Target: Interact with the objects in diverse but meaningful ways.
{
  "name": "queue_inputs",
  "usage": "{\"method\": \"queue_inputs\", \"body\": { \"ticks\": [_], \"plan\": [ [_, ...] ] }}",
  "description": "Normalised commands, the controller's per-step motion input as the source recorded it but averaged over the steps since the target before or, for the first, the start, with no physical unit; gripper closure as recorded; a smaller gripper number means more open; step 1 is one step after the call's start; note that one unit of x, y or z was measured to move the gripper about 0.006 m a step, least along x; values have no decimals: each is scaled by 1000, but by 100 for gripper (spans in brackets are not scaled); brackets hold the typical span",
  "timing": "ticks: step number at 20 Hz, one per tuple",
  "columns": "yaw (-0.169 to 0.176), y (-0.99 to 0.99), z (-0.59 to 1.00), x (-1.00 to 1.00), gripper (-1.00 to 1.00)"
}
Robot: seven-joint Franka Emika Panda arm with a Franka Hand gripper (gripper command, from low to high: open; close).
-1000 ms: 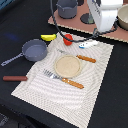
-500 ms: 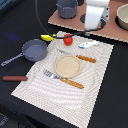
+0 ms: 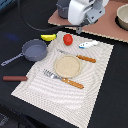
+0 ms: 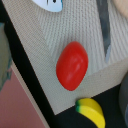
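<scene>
Striped placemat (image 3: pixel 75 95) holds a tomato (image 3: pixel 68 39) beside a banana (image 3: pixel 48 37). Centre over the tomato, descend straight, clear of the banana; gripper is open.

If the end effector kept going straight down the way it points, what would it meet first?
Probably the table or mat edge beside the tomato, which sits at the centre of the wrist view on the placemat; depth is unclear.

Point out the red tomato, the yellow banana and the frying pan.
red tomato (image 4: pixel 72 65), wrist view, middle of its body
yellow banana (image 3: pixel 48 37), exterior view, middle of its curve
frying pan (image 3: pixel 34 50), exterior view, inside the bowl
</scene>
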Motion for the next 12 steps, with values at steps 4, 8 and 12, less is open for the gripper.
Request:
{"method": "queue_inputs", "body": {
  "ticks": [4, 8, 12],
  "plan": [
    [-132, -1, -284, -711, -100],
    [-140, 0, -331, -671, -100],
    [-137, 0, -355, -689, -100]
  ]
}}
